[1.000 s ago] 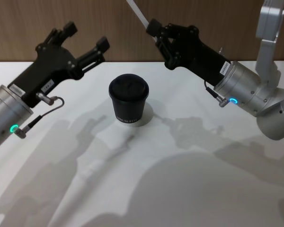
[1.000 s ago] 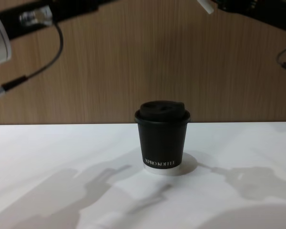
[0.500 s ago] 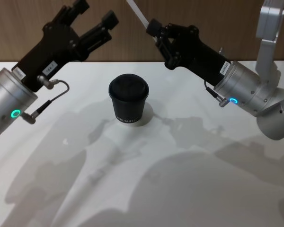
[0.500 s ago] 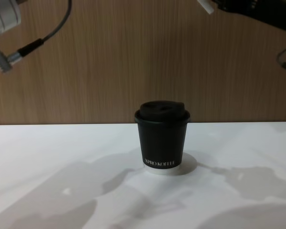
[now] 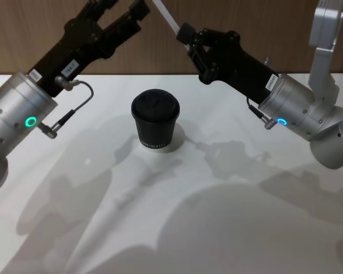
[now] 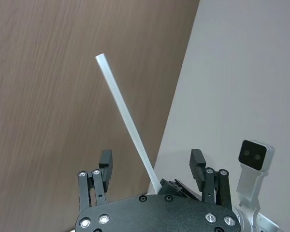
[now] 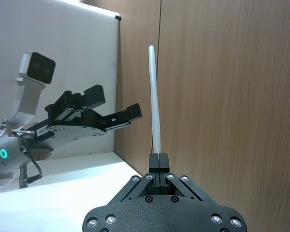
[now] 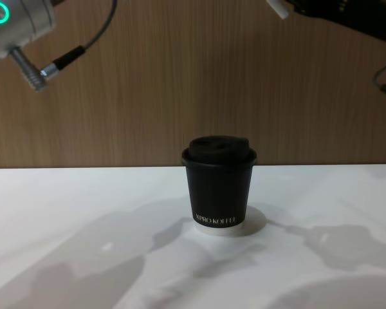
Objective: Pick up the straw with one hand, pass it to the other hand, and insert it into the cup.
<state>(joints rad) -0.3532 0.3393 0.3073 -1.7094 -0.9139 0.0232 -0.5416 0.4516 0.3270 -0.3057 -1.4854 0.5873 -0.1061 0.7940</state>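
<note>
1. The right gripper (image 5: pixel 188 43) hangs above the table (image 5: pixel 217 217), behind and to the right of the cup (image 5: pixel 155 120). Its jaws are closed tight on the straw (image 5: pixel 167 17), close to one end.
2. In the right wrist view, the right gripper's (image 7: pixel 158 162) fingers press together on the base of the straw (image 7: pixel 154 106). The straw stands straight out from them in front of the wooden wall (image 7: pixel 222 96).
3. In the head view the straw slants up and to the robot's left, and runs out of the top edge.
4. In the chest view a short white piece of the straw (image 8: pixel 278 8) shows at the top edge. It is just left of the dark right gripper and well above the cup (image 8: pixel 220 187).
5. The left gripper (image 5: pixel 121 7) is raised high on the left. Its jaws are spread wide, it holds nothing, and it points towards the straw.
6. In the right wrist view, the left gripper's (image 7: pixel 117 112) nearer fingertip (image 7: pixel 133 111) is just beside the middle of the straw, with a small gap between them.
7. In the left wrist view, the straw (image 6: pixel 125 121) lines up with the gap between the two fingers (image 6: pixel 105 164), beyond their tips.
8. The cup stands upright on the white table with its lid on. It is below and between the two grippers, well apart from both. Its white lettering faces the chest camera.
9. The arms' shadows lie across the table around the cup.
</note>
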